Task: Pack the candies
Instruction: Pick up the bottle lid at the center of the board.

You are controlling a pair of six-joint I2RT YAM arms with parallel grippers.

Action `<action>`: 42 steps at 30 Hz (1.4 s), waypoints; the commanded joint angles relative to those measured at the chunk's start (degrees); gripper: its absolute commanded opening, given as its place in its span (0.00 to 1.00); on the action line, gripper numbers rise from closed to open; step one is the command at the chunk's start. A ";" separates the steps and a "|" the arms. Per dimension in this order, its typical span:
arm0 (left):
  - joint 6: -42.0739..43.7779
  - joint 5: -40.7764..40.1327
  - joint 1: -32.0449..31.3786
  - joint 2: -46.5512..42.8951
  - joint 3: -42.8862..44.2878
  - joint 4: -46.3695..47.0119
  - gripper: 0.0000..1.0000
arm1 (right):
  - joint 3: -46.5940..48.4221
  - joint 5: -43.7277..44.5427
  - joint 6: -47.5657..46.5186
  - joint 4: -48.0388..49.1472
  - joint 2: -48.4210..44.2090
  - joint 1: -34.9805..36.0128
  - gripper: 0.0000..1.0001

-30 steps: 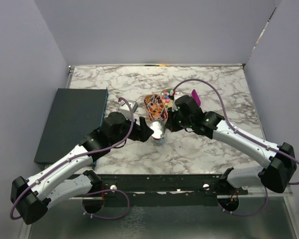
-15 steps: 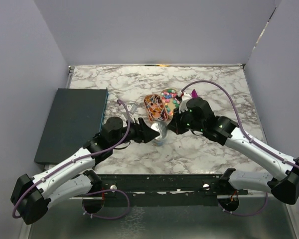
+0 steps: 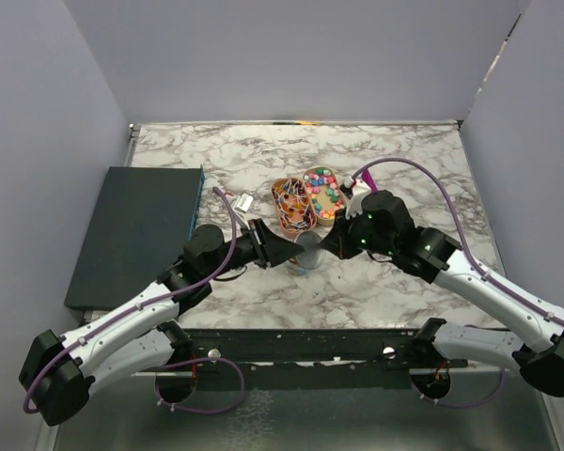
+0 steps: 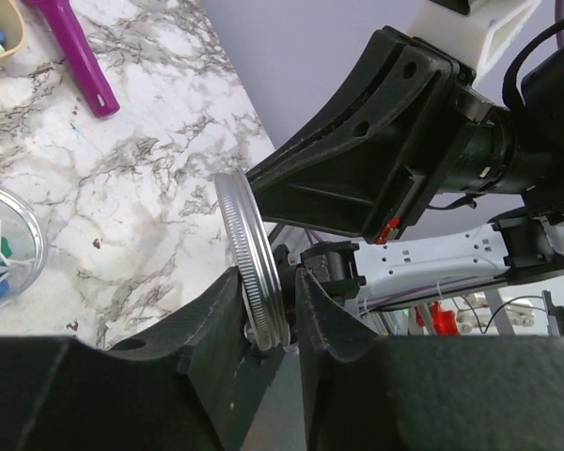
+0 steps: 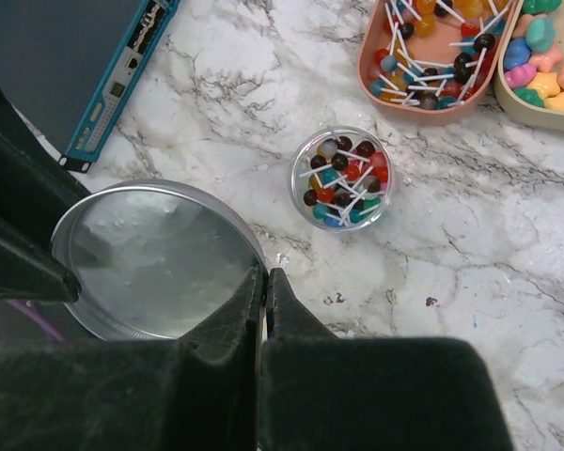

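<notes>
The candies (image 3: 324, 188) lie in a beige tray at mid-table, also at the top right of the right wrist view (image 5: 540, 56). A round silver lid (image 3: 308, 246) hangs above the table between both grippers. My left gripper (image 3: 284, 252) is closing on the lid's edge (image 4: 254, 272). My right gripper (image 3: 331, 242) is shut on the lid's rim (image 5: 160, 258) from the other side. A small clear jar of lollipops (image 5: 341, 178) stands open on the marble below. The purple scoop (image 3: 367, 177) lies beside the candy tray.
An orange tray of lollipops (image 3: 293, 202) sits left of the candy tray. A dark flat box (image 3: 136, 230) covers the table's left side. A small silver part of my left wrist shows near it. White walls enclose the table on three sides.
My right gripper has risen slightly and still pinches the lid. My left gripper has turned and shifted slightly with the lid.
</notes>
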 commanded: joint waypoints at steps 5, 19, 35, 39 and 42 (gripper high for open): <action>-1.74 0.00 0.26 -1.82 -0.90 1.68 0.17 | -1.85 1.38 1.35 0.06 -2.49 0.35 0.01; -5.74 -4.33 1.66 -0.98 -1.94 -2.62 0.00 | -4.39 -1.61 -14.34 8.32 -8.76 0.37 0.54; -32.18 7.54 13.64 2.63 -8.55 9.46 0.00 | -8.20 -7.81 -49.87 18.18 -9.09 11.39 0.56; -37.28 7.71 14.06 2.00 -9.95 9.59 0.00 | -9.86 2.52 -59.35 22.46 -6.41 19.30 0.56; -39.15 7.59 14.17 1.31 -10.40 8.71 0.00 | -12.10 7.08 -65.06 26.74 -5.78 21.39 0.56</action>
